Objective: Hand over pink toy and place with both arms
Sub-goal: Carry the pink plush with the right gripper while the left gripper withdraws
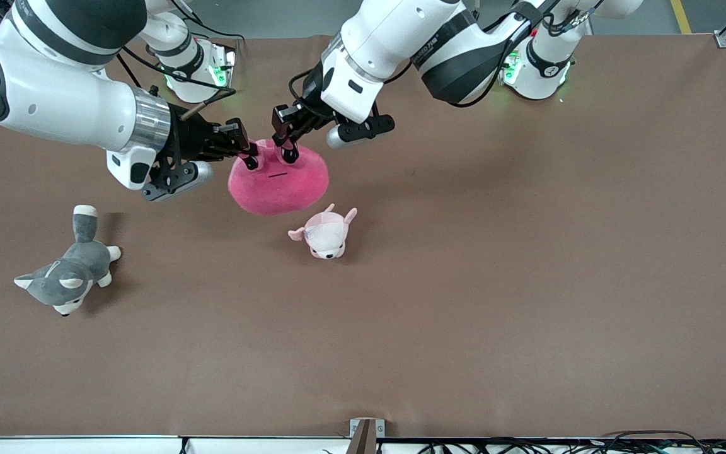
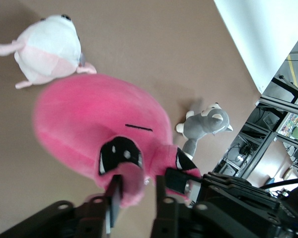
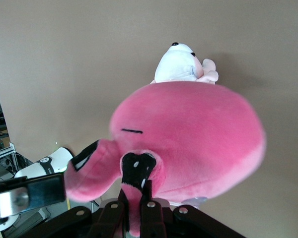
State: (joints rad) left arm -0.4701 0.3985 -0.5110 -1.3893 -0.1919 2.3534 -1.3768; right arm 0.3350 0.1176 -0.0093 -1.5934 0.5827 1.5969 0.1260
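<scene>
Over the brown tabletop [image 1: 527,252] I'm watching the right claw pinching the pink toy [image 1: 281,183] aloft above the small pale dog plush [image 1: 326,234]: the right claw [image 1: 251,156] is clamping one ear, the left claw [image 1: 287,148] is opening around the other.

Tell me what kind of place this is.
Probably a robotics lab: two white jointed robot arms work over a brown-covered table with plush toys, cables along its edge, and metal equipment racks nearby.
</scene>
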